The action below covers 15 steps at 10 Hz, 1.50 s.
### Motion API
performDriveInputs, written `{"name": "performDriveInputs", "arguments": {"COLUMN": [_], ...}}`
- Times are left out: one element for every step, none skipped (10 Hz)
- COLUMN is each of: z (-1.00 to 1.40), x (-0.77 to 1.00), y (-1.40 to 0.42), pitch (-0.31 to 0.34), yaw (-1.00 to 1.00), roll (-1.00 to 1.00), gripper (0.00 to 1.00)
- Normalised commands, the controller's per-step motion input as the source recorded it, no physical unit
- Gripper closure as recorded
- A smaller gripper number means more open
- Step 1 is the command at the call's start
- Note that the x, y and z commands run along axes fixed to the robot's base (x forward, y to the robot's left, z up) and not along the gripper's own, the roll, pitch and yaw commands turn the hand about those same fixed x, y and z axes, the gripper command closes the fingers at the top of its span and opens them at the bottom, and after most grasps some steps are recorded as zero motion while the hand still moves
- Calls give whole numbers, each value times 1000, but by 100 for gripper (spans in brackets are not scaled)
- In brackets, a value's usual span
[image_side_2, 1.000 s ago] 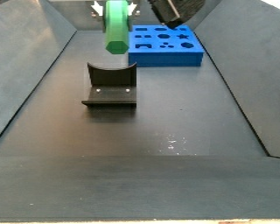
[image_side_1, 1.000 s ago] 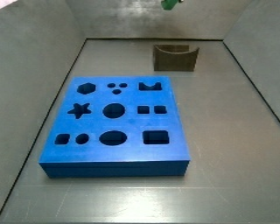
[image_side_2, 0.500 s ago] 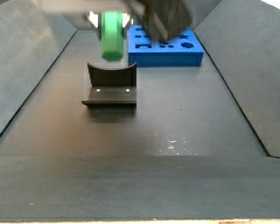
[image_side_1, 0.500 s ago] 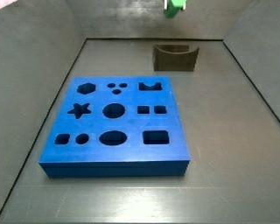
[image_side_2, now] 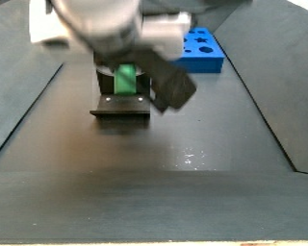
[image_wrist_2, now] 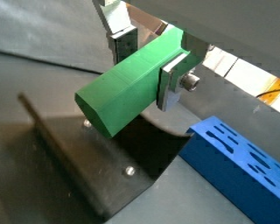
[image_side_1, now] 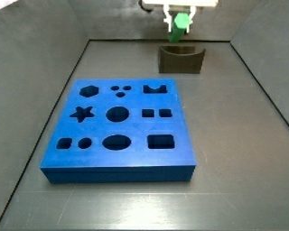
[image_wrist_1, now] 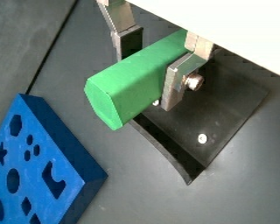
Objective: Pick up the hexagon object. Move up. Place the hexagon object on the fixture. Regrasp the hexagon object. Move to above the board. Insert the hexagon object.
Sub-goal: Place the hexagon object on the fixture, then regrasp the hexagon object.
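Claw (image_wrist_1: 150, 63) clenched on the hexagon object (image_wrist_1: 140, 77), silver fingers (image_wrist_1: 178, 80) pressed on two opposite sides of the green prism, clear in both wrist views (image_wrist_2: 129, 84). One hexagonal end sticks out well past the fingers.

Change from half a second ago: the claw has come down. Earlier in a side view only the green tip showed at the top edge; now the claw (image_side_1: 177, 15) is in frame with the hexagon object (image_side_1: 176, 33) hanging from it, lower end still above the notch in the fixture (image_side_1: 181, 60). In a side view the arm was high and blurred before; now it covers the upper middle, and the hexagon object (image_side_2: 124, 77) hangs low over the fixture (image_side_2: 120, 106). The peg does not touch the fixture yet.

In both wrist views the fixture (image_wrist_1: 208, 133) lies directly under the peg, its curved notch (image_wrist_2: 154, 144) just below the green body.

The board (image_side_1: 119, 126) is unmoved on the floor, well apart from the fixture, holes empty. It also shows beside the fixture in both wrist views (image_wrist_1: 38, 162) (image_wrist_2: 245, 171).
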Motion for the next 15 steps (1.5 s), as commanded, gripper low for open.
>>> {"name": "performDriveInputs", "arguments": {"z": [-1000, -893, -714, -537, -452, -432, -427, 0, 1000, 1000, 1000, 1000, 1000, 894, 720], "x": [247, 239, 210, 173, 104, 88, 88, 0, 0, -4, -26, -31, -36, -42, -39], "y": [132, 126, 93, 85, 134, 142, 144, 0, 0, 2, 3, -1, -3, 0, 1], "pitch": [50, 40, 31, 17, -16, -27, -29, 0, 49, 51, 62, 60, 69, 67, 68], "yaw": [-169, -157, -141, -130, -106, -98, -84, 0, -2, 3, 1, -5, -15, -23, -29], "roll": [-487, -336, -238, -186, -146, -139, -138, 0, 37, 40, 51, 58, 61, 57, 58], "gripper": [100, 100, 100, 100, 100, 100, 100, 0, 0, 0, 0, 0, 0, 0, 0]}}
